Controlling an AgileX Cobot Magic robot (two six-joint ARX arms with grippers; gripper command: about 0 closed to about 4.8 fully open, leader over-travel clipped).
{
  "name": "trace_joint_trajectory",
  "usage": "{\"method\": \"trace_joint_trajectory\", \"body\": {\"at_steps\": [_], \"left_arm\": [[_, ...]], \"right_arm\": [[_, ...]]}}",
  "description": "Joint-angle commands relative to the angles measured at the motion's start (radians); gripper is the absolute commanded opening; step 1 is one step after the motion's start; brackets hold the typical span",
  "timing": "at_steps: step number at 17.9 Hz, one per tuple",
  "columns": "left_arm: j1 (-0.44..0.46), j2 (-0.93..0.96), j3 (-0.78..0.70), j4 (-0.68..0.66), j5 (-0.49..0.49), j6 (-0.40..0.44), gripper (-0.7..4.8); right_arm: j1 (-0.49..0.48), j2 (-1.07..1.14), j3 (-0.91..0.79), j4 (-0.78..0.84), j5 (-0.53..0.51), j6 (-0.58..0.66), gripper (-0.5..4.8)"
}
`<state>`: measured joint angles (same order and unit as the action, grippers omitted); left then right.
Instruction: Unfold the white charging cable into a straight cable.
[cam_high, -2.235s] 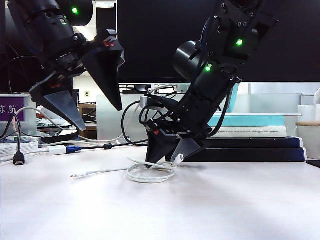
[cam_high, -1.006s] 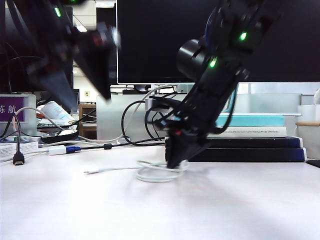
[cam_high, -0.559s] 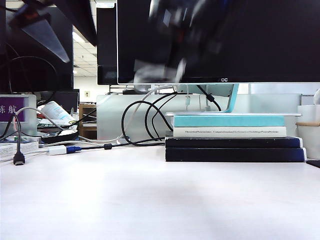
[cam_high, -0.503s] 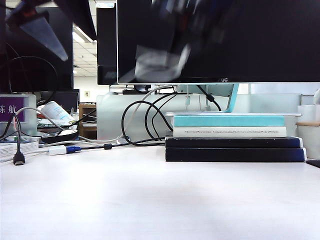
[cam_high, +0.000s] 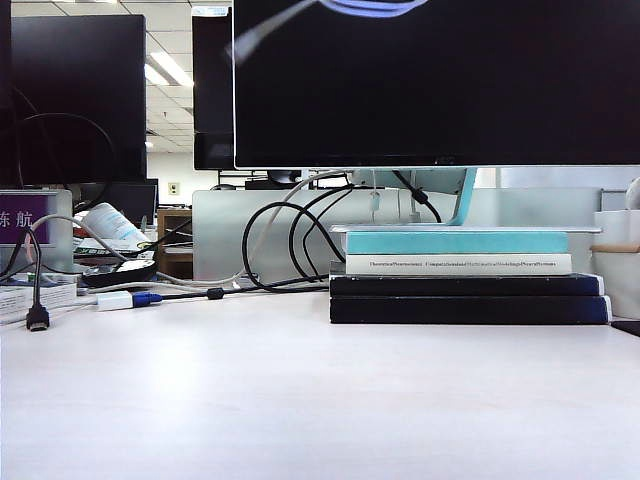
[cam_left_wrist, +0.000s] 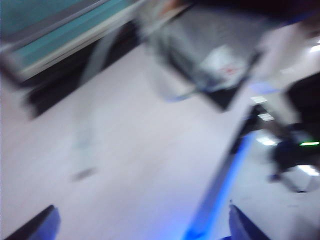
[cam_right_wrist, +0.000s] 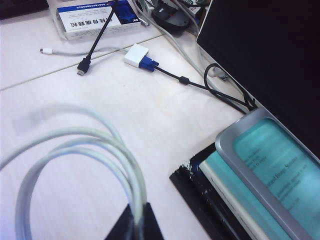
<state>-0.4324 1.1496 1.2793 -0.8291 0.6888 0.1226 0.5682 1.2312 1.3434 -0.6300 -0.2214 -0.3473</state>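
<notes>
So my right pincer (cam_right_wrist: 137, 220) is squeezed shut on the white charging cable (cam_right_wrist: 85, 145), and I hold it high above the table (cam_high: 320, 400). From my right wrist I see the cable hanging in round loops, one over the other, with the desk far below. From the outside camera only a bit of those loops (cam_high: 372, 8) shows at the very top, in front of the black monitor (cam_high: 440, 90); my arms are out of that picture.

My left pincer (cam_left_wrist: 140, 225) is wide open and holds nothing. Its picture is very blurry, but I can see both finger tips far apart.

I think the job has only just begun. The cable is picked up, but it is still curled. I have yet to grab the other part with my left pincer and pull the cable out straight.
</notes>
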Motion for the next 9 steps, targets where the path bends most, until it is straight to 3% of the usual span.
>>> {"method": "trace_joint_trajectory", "body": {"at_steps": [1,7,9], "left_arm": [[0.000,-0.027,0.003,0.094,0.079,-0.081,4.79],[0.000,-0.028,0.003,0.113,0.080,-0.095,4.79],[0.000,-0.028,0.003,0.113,0.123,-0.095,4.79]], "right_arm": [[0.006,-0.035,0.004,-0.015,-0.048,-0.029,-0.02],[0.134,-0.087,0.005,-0.017,-0.046,-0.119,-0.02],[0.164,-0.102,0.005,-0.018,-0.040,-0.157,-0.02]]}}
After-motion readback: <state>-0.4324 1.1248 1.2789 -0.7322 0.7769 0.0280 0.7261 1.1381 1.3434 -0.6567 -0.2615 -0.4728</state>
